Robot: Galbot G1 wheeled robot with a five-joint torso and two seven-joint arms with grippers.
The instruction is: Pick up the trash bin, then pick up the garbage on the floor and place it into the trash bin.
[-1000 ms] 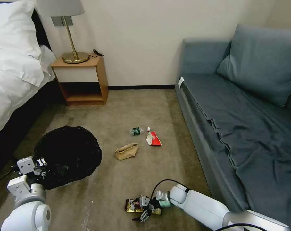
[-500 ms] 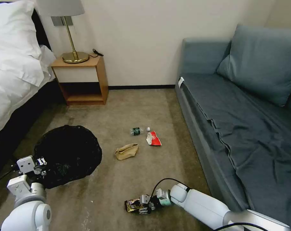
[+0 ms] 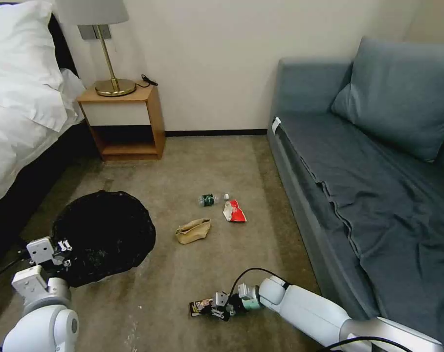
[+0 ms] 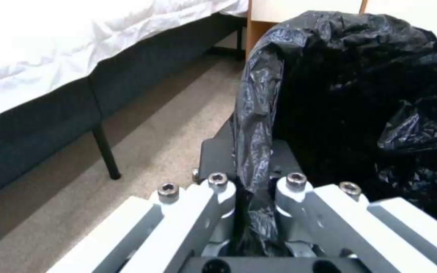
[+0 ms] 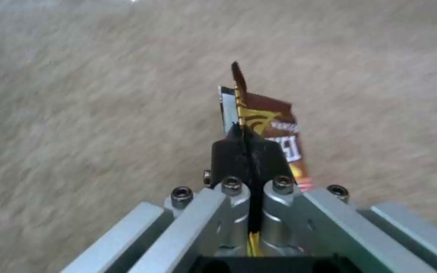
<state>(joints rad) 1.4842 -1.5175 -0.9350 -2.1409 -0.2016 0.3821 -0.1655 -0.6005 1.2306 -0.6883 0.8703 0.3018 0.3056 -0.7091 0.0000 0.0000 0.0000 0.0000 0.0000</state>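
The left gripper [image 3: 61, 253] is low at the robot's left side, and its jaws are pressed together on the folded rim of the black bag that lines the trash bin [image 3: 104, 234]; in the left wrist view the crinkly plastic [image 4: 253, 125] runs straight down between the two dark fingers [image 4: 213, 155], so the grip is on the liner edge at the near side of the bin. The bin itself is held above the carpet [image 3: 192, 161] beside the bed [image 3: 21, 122], its wide mouth open upward. The right gripper [image 3: 221, 311] is down near the floor in front of the robot, with its jaws closed tight on the gold-yellow snack wrapper [image 3: 200, 307] — in the right wrist view the wrapper [image 5: 269, 132] stands edge-up between the black fingertips [image 5: 227, 151], and its brown and gold print is visible on one side. I cannot tell if the wrapper touches the carpet or hangs just above it. Three other pieces of garbage lie farther away on the carpet, between the bin and the sofa [image 3: 368, 161]: the crumpled tan paper bag [image 3: 193, 231], the small clear bottle [image 3: 211, 199] with green label, lying on its side, and the red-and-white packet [image 3: 234, 211] just beside the bottle. A nightstand [image 3: 122, 120] with a lamp [image 3: 104, 49] stands against the wall.
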